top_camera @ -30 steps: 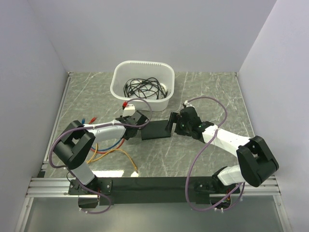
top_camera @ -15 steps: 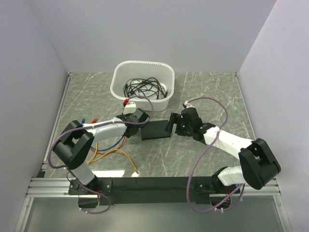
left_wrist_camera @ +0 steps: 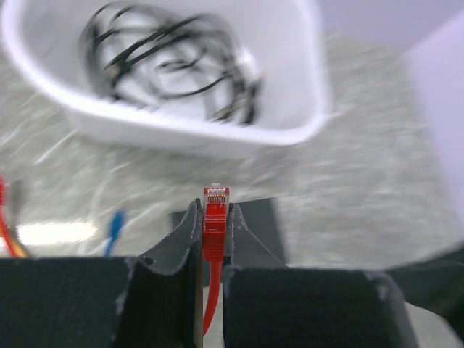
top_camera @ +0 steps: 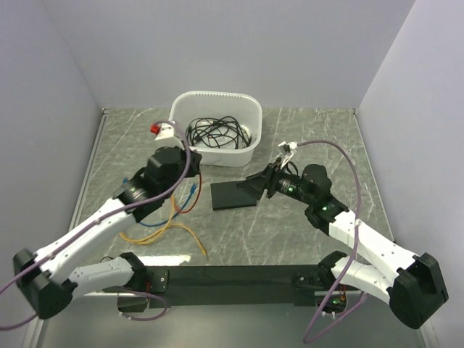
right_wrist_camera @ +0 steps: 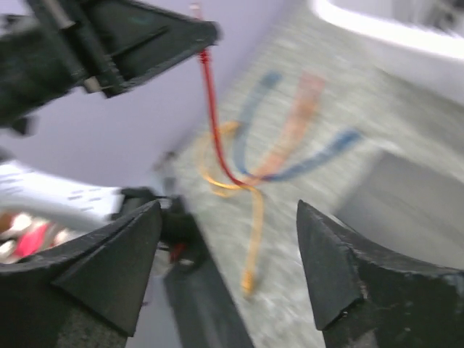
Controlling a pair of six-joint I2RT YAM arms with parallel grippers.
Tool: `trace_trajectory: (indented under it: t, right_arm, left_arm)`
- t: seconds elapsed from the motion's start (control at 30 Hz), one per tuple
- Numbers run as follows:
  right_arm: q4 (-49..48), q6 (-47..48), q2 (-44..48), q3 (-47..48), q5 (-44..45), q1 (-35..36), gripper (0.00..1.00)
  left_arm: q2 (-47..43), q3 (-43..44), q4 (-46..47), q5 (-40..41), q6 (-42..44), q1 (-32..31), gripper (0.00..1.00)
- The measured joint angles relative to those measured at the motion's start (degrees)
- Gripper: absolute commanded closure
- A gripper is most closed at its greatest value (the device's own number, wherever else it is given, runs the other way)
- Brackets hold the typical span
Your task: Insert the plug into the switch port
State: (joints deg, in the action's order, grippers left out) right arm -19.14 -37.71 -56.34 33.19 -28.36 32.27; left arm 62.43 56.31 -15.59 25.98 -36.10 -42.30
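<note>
The red plug (left_wrist_camera: 216, 210) stands upright between the fingers of my left gripper (left_wrist_camera: 214, 206), which is shut on it, and its red cable (right_wrist_camera: 210, 109) hangs down to the table. That left gripper (top_camera: 194, 168) is raised above the table, left of the switch (top_camera: 233, 194), a flat black box lying in front of the tub. In the left wrist view the switch (left_wrist_camera: 264, 217) shows just behind the fingertips. My right gripper (top_camera: 255, 185) hovers open at the switch's right end, nothing between its fingers (right_wrist_camera: 123, 254). The right wrist view is blurred.
A white tub (top_camera: 215, 156) holding coiled black cables (top_camera: 217, 132) stands behind the switch. Loose orange (top_camera: 170, 230) and blue cables (top_camera: 190, 192) lie on the table under the left arm. Grey walls close in both sides.
The left gripper closed on the red plug and rose from the table, moving toward the tub. The right arm straightened and turned its gripper toward the switch, jaws slightly narrower.
</note>
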Motion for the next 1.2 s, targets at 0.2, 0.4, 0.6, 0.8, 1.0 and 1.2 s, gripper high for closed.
trace_trajectory:
  t: [0.2,0.4,0.6,0.8,1.0,1.2]
  right_arm:
    - [-13.9,-4.2,-0.7,0.3,-9.8,0.4,0.27]
    - [-23.8,-7.9,-4.7,2.4,-16.6,2.9,0.28]
    - [-27.5,-8.2,-5.7,7.0,-18.4,7.3,0.29]
    - [-28.0,-7.4,-6.9,11.4,-18.2,8.9,0.36]
    - [-27.2,-7.3,-8.7,12.7,-18.2,9.0,0.44]
    - [-25.6,-6.0,-8.7,12.7,-17.1,9.0,0.46]
  left_arm:
    - [-9.4,-0.1,4.4,-11.4,0.1,-0.1,0.99]
    - [-15.6,-0.7,8.0,-22.1,-0.1,-0.1,0.99]
    - [-18.8,-4.2,15.3,-31.5,-1.2,-0.1,0.99]
    - [-18.7,-9.5,23.2,-39.1,-4.2,-0.1,0.99]
    - [-18.8,-11.9,28.4,-41.4,-6.2,0.0,0.99]
    - [-19.6,-12.7,30.7,-43.7,-7.6,-0.1,1.00]
